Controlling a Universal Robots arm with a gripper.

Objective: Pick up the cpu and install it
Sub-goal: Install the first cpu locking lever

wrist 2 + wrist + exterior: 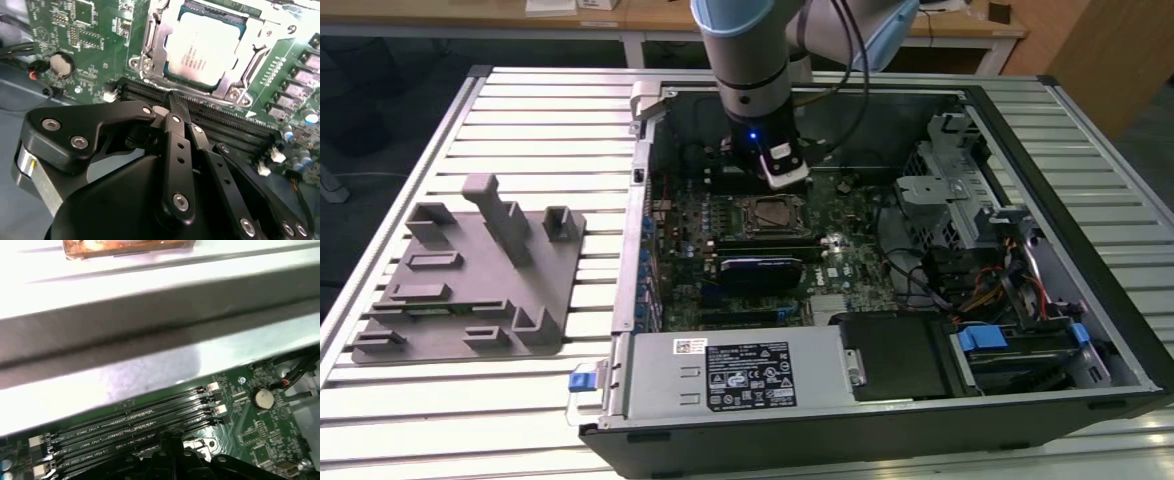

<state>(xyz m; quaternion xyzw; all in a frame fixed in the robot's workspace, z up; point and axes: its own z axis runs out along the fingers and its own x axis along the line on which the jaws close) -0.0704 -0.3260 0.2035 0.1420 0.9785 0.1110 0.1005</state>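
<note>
**Chip in its socket, end effector just above**

In the second wrist view the cpu (202,47) lies flat inside the metal socket frame (150,60) on the green motherboard (90,45), in the upper middle of the frame. The end effector (172,102) has its black fingers (176,150) drawn together with nothing between them, their tips over the memory slots (225,127) beside the socket. In the exterior view the end effector (781,180) hangs inside the open computer case (1067,190), which stands on the slatted table (520,110) next to a grey fixture (467,280).
</note>
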